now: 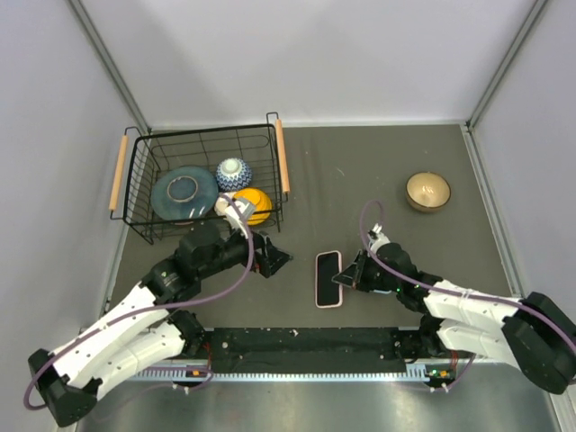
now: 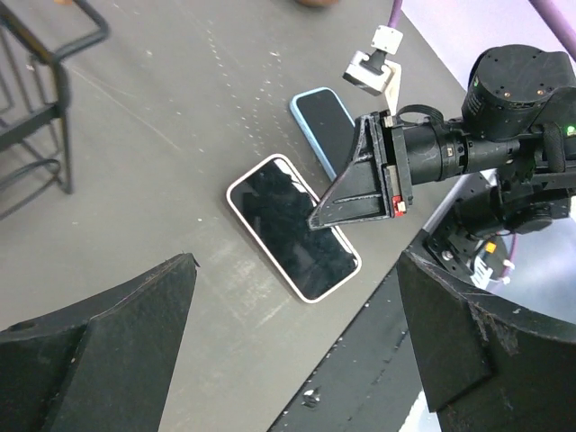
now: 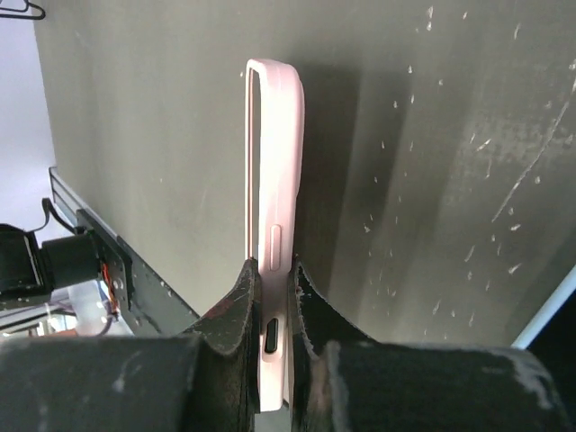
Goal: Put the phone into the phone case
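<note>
While the right gripper is clamped on the phone case by its edge, the phone lies inside the pink rim, screen up, near the middle of the bench's near edge. The left gripper hangs alongside, fingers spread and empty.

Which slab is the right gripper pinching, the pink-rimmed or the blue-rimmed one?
The pink-rimmed phone case: the right gripper is closed on its edge. The light blue-rimmed slab lies beyond it, not between the fingers.
</note>
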`<state>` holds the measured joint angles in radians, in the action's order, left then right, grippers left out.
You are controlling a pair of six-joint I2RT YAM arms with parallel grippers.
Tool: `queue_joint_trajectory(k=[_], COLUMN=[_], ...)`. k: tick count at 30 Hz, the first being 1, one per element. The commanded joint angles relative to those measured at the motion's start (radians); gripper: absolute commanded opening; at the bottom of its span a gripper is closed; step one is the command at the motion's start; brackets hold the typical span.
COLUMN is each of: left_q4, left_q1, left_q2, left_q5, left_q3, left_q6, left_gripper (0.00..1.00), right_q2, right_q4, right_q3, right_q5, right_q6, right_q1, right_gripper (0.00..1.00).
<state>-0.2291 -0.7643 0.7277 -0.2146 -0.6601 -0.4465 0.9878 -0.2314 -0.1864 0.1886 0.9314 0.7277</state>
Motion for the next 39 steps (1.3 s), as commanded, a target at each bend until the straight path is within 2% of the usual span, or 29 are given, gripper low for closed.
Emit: queue_joint_trajectory(k=[1, 3, 6, 8, 11, 12, 21, 25, 28, 29, 31, 39], left_q4=[-0.045, -0.062, -0.073, -0.084, -0.09, -0.092, -0.098, -0.105, -0.104, -0.101, -0.093, -0.099], left_q1=[0.002, 0.002, 0.002, 0.002, 0.002, 0.002, 0.002, 0.002, 0.002, 0.002, 0.002, 0.002], left_q2=[-0.083, -0.094, -0.103, -0.106, -0.117, -0.12, -0.171, -0.208, -0.229, -0.237, -0.258, -0.324], left_q5=[0.135, 0.152, 0.17, 0.178, 0.182, 0.185, 0.156, 0.144, 0.138, 0.136, 0.136, 0.135], left_q3=[0.004, 0.014, 0.024, 0.024, 0.03, 0.033, 0.027, 0.005, -0.024, -0.033, -0.055, -0.133], left_q6=[0.069, 0.072, 0.081, 0.094, 0.104, 0.106, 0.123, 0.127, 0.127, 0.13, 0.134, 0.147], left_gripper=[0.99, 0.99, 0.99, 0.99, 0.99, 0.99, 0.99, 0.99, 0.99, 0.99, 0.99, 0.99], right_q2=[0.107, 0.141, 0.17, 0.166, 0.144, 0.126, -0.032, -0.174, -0.253, -0.303, -0.351, -0.586], right_q4=[-0.149, -0.154, -0.119, -0.088, -0.031, 0.022, 0.286, 0.453, 0.621, 0.697, 0.757, 0.865], right_q3=[-0.065, -0.068, -0.07, -0.074, -0.084, -0.09, -0.192, -0.289, -0.402, -0.43, -0.502, -0.646], right_q5=[0.006, -0.005, -0.037, -0.067, -0.096, -0.107, -0.17, -0.15, -0.146, -0.146, -0.143, -0.141], right_q6=[0.049, 0.07, 0.078, 0.072, 0.07, 0.067, -0.017, -0.187, -0.27, -0.279, -0.311, -0.316], right_q1=[-0.025, -0.028, -0.034, -0.039, -0.044, -0.045, -0.044, -0.045, -0.044, -0.044, -0.044, -0.044], right_gripper=[0.0, 0.0, 0.08, 0.08, 0.18, 0.24, 0.36, 0.43, 0.6, 0.8, 0.99, 0.99])
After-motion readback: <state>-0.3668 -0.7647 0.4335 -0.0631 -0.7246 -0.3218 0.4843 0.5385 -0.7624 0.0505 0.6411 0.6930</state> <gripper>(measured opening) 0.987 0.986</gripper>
